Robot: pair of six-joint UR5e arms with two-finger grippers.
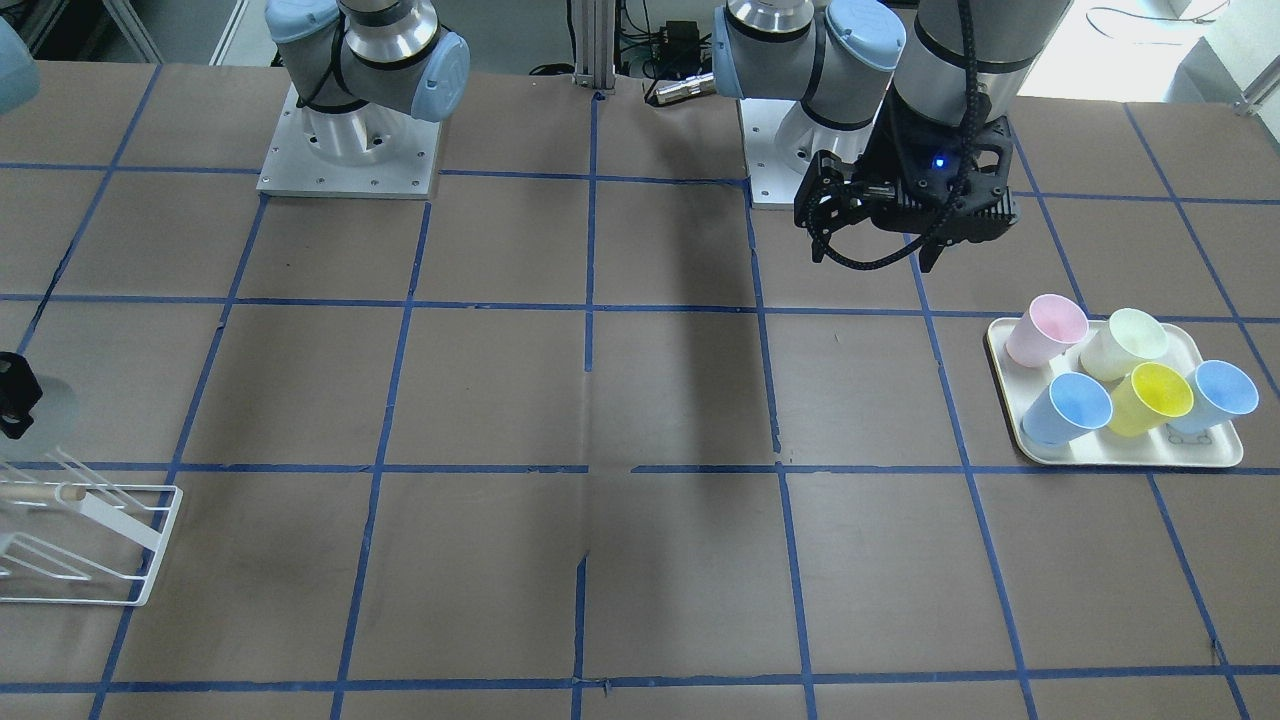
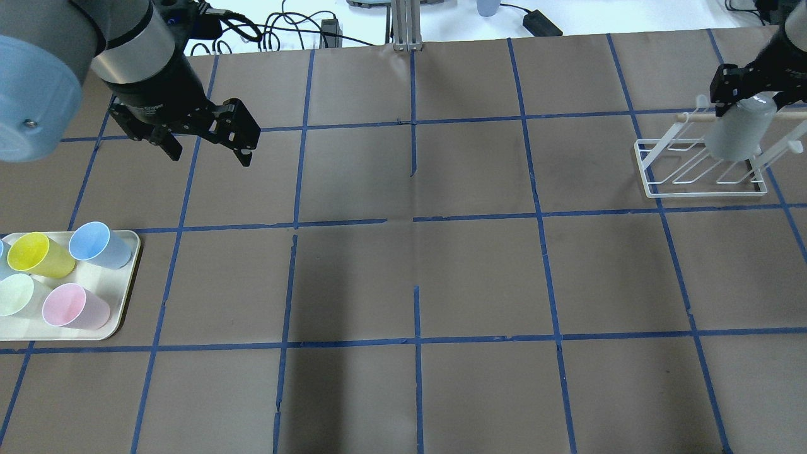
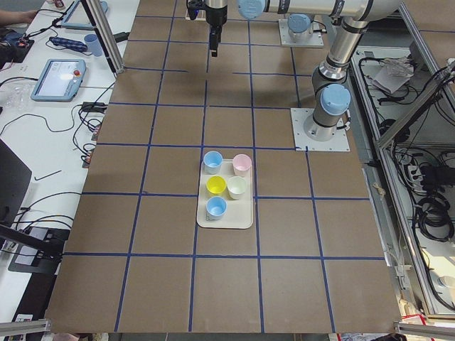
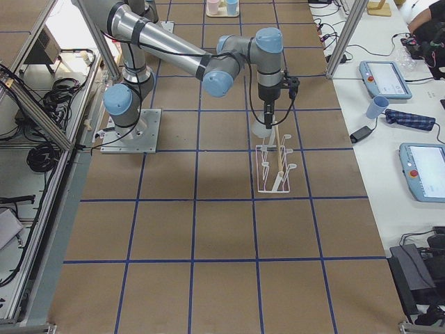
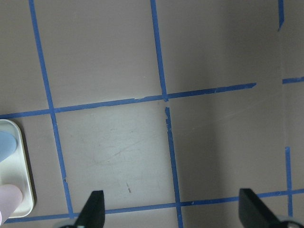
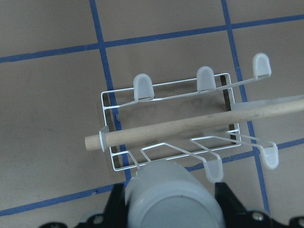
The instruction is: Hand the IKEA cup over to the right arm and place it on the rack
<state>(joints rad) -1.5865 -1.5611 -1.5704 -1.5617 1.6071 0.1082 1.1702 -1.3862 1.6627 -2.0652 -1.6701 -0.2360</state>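
The grey IKEA cup [image 2: 737, 135] is held mouth-down by my right gripper [image 2: 750, 94], whose fingers [image 6: 116, 209] are shut on its sides near the base [image 6: 173, 194]. The cup hangs over the white wire rack [image 2: 700, 167] beside its wooden dowel [image 6: 190, 126]. I cannot tell whether it touches a prong. It also shows at the left edge of the front view [image 1: 50, 410], above the rack [image 1: 90, 540]. My left gripper [image 2: 209, 154] is open and empty above bare table, far from the cup; its fingertips [image 5: 92, 209] frame the table.
A cream tray [image 2: 126, 277] at the robot's left holds pink, yellow, pale green and light blue cups standing upright [image 1: 1120, 450]. Blue tape lines grid the brown table. Both arm bases stand at the robot's edge [image 1: 350, 150].
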